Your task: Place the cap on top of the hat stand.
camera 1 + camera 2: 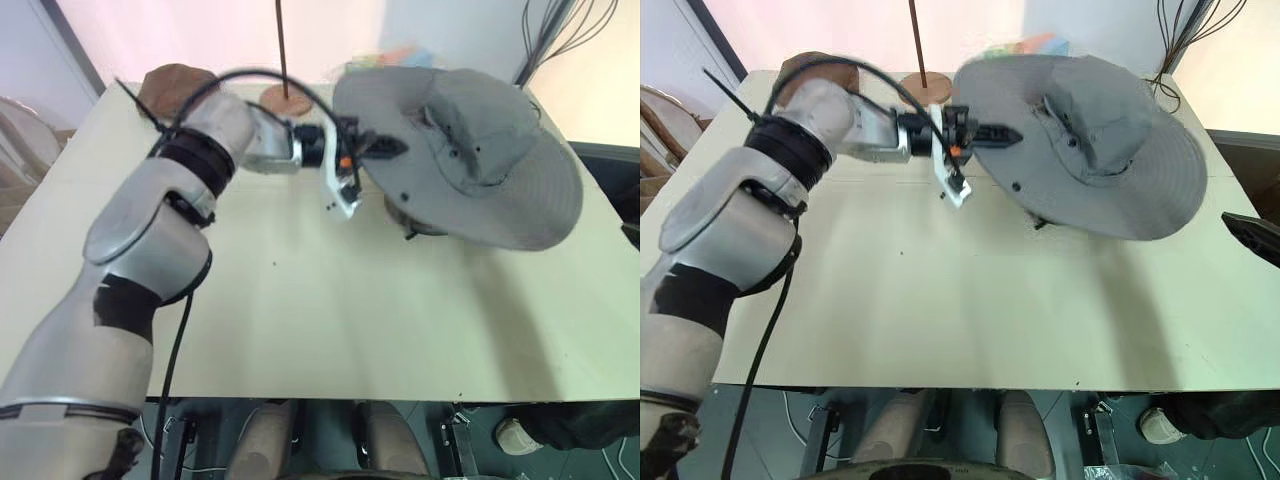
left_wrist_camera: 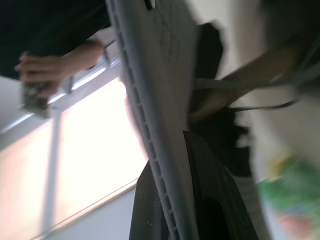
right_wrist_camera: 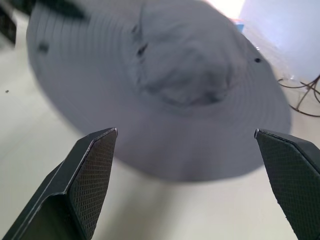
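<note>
L gripper [image 1: 992,135] pinched the grey sun hat [image 1: 1090,140] brim edge, crown over the dark stand [image 1: 410,218] beneath; R gripper [image 3: 186,145] gaped wide, empty, facing hat.

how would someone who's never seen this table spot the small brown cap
Start at the pale table and go to its far left corner. The small brown cap lies there, beside the thin pole's wooden disc; it is brown, while the wide-brimmed grey hat is much larger.

The cap [image 1: 470,150] sits upper right on the table [image 1: 330,320], over the hat stand [image 1: 405,218]; a thin pole [image 1: 283,50] stands at upper centre.
</note>
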You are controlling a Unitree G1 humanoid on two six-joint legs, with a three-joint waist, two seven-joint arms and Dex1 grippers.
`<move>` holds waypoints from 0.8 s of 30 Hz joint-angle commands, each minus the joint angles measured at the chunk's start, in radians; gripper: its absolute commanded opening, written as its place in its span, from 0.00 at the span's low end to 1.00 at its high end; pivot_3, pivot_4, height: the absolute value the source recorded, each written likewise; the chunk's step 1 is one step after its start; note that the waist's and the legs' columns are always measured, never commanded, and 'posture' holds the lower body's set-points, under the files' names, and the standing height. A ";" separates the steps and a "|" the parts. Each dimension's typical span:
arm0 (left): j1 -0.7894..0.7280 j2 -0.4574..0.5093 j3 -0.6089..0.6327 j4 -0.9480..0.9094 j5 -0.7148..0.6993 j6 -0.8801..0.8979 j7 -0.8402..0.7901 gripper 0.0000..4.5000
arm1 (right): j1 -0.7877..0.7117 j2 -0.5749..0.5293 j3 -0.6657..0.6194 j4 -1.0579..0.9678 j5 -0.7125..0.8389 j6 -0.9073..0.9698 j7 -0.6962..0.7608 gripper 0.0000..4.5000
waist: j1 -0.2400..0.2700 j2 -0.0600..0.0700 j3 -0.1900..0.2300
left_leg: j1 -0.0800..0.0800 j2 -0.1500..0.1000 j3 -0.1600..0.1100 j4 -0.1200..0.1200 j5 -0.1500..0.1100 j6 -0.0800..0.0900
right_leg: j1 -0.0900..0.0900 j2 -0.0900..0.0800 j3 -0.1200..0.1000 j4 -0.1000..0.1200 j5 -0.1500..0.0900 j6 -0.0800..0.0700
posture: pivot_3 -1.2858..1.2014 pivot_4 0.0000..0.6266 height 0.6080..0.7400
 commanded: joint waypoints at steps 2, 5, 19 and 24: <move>0.051 0.018 -0.007 -0.030 -0.046 -0.046 -0.040 0.01 | 0.002 -0.041 -0.045 -0.009 0.006 -0.015 0.011 1.00 | 0.001 0.000 0.000 | 0.000 0.000 0.000 0.000 0.000 0.000 | 0.000 0.000 0.000 0.000 0.000 0.000 | 0.52 0.24 0.96; 0.061 0.006 0.019 -0.017 -0.093 -0.065 -0.076 0.01 | -0.027 -0.090 -0.018 0.024 0.006 -0.025 0.017 1.00 | 0.001 0.000 0.000 | -0.001 0.000 0.000 0.000 0.000 0.000 | 0.000 0.000 0.000 0.000 0.000 0.000 | 0.52 0.24 0.96; -0.011 0.075 0.040 -0.033 -0.121 -0.038 -0.012 0.98 | -0.101 -0.102 0.124 0.041 0.017 -0.054 0.000 1.00 | -0.001 -0.001 0.000 | 0.000 0.000 0.000 0.001 0.000 0.000 | 0.000 0.000 0.000 0.000 0.000 0.000 | 0.52 0.24 0.96; -0.029 0.164 0.070 -0.045 -0.155 -0.087 0.010 0.99 | -0.110 -0.120 0.158 0.079 0.001 -0.081 0.014 1.00 | -0.001 -0.001 0.000 | 0.000 0.000 0.000 0.001 0.000 0.000 | 0.000 0.000 0.000 0.001 0.000 0.000 | 0.52 0.24 0.96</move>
